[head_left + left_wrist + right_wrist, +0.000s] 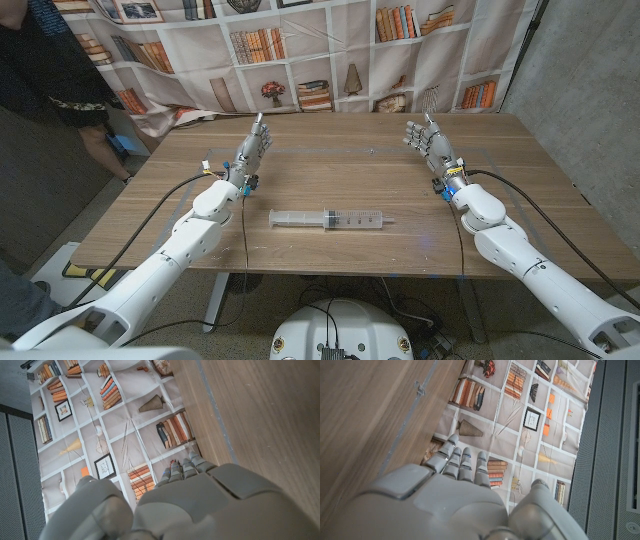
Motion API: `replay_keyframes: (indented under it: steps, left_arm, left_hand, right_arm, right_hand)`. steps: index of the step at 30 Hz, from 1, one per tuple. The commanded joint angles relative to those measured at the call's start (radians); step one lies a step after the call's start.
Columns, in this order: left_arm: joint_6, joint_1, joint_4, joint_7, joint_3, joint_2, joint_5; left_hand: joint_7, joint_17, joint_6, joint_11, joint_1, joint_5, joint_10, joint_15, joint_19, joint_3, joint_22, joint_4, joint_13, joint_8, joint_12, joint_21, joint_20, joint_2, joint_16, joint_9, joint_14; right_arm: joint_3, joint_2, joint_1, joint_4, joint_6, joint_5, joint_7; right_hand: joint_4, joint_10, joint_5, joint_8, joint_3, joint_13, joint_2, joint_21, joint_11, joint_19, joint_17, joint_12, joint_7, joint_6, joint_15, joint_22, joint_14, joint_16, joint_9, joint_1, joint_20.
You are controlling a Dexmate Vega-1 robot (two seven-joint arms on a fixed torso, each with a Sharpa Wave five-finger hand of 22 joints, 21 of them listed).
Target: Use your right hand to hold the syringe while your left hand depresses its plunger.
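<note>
- Both hands wait apart from the work: the right hand (428, 140) hovers edge-down above the table, right of centre, fingers loosely spread and holding nothing, and the left hand (254, 148) does the same left of centre, also released.
- Between them, nearer the robot and about mid-table, the syringe (330, 218) lies flat on its side, well apart from either hand.
- Its clear barrel (358, 218) points right, ending in a short tip; the plunger (296, 217) sticks out to the left, drawn well out of the barrel.
- Judging by its look, it is light, stiff plastic: easy to lift, but smooth and round, so it may roll or slip under a loose grasp.
- A sensible hold for the right hand is around the barrel, near the flange where barrel meets plunger, leaving the plunger end free.
- The left hand would then push on the plunger's flat end, straight along the barrel's line; a crooked push could bend the thin rod or twist the barrel out of the grasp.
- Lying low on the wood, the barrel gives fingers little room underneath, so it may skid away at first touch.
- Neither wrist view shows anything between the fingers (462, 462).
</note>
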Motion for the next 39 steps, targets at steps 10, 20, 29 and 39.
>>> replay_keyframes:
  steps: [10,20,29,39]
  left_arm:
    - [0.035,0.004,-0.029,0.005,0.004,0.017,0.003]
    - [0.037,-0.005,-0.023,-0.009,0.012,0.019,0.007]
    - [0.022,-0.012,-0.006,-0.022,0.013,0.015,0.008]
    - [0.021,-0.03,0.007,-0.039,0.024,0.011,0.014]
  left_hand:
    - [-0.003,0.002,0.017,-0.002,0.012,-0.001,0.013,-0.001,0.008,0.001,0.003,-0.009,0.003,0.007,0.003,0.006,0.001,0.01,0.007,0.004,0.014]
    - [-0.003,0.002,0.022,-0.001,0.018,-0.002,0.018,-0.001,0.007,0.002,0.003,-0.011,0.003,0.006,0.002,0.004,0.002,0.014,0.006,0.004,0.019]
    - [-0.004,0.002,0.026,-0.003,0.023,-0.004,0.021,-0.002,0.009,0.002,0.003,-0.013,0.003,0.005,0.001,0.004,0.005,0.018,0.005,0.004,0.022]
    - [-0.004,0.002,0.029,-0.004,0.029,-0.006,0.025,-0.003,0.015,0.002,0.003,-0.014,0.003,0.004,0.001,0.005,0.006,0.022,0.005,0.004,0.029]
  right_arm:
    - [0.012,-0.052,-0.062,-0.097,0.006,-0.027,-0.005]
    - [0.021,-0.081,-0.114,-0.172,0.009,-0.064,-0.036]
    - [0.033,-0.105,-0.155,-0.231,0.008,-0.09,-0.06]
    - [0.064,-0.125,-0.231,-0.313,0.018,-0.187,-0.152]
  right_hand:
    - [-0.009,0.022,0.002,0.006,0.005,0.005,0.0,-0.004,-0.008,0.015,0.003,0.012,-0.007,0.01,-0.009,0.005,0.018,0.005,0.004,0.013,-0.003]
    - [-0.011,0.027,0.001,0.006,0.004,0.005,0.0,-0.004,-0.011,0.02,0.003,0.013,-0.006,0.012,-0.01,0.006,0.023,0.006,0.004,0.015,-0.005]
    - [-0.013,0.028,0.001,0.005,0.004,0.005,0.001,-0.005,-0.013,0.022,0.003,0.012,-0.006,0.011,-0.011,0.006,0.024,0.005,0.004,0.017,-0.004]
    - [-0.019,0.059,-0.001,0.004,0.005,0.005,0.002,-0.003,-0.045,0.046,0.003,0.02,-0.007,0.01,-0.032,0.006,0.047,0.009,0.004,0.024,-0.013]
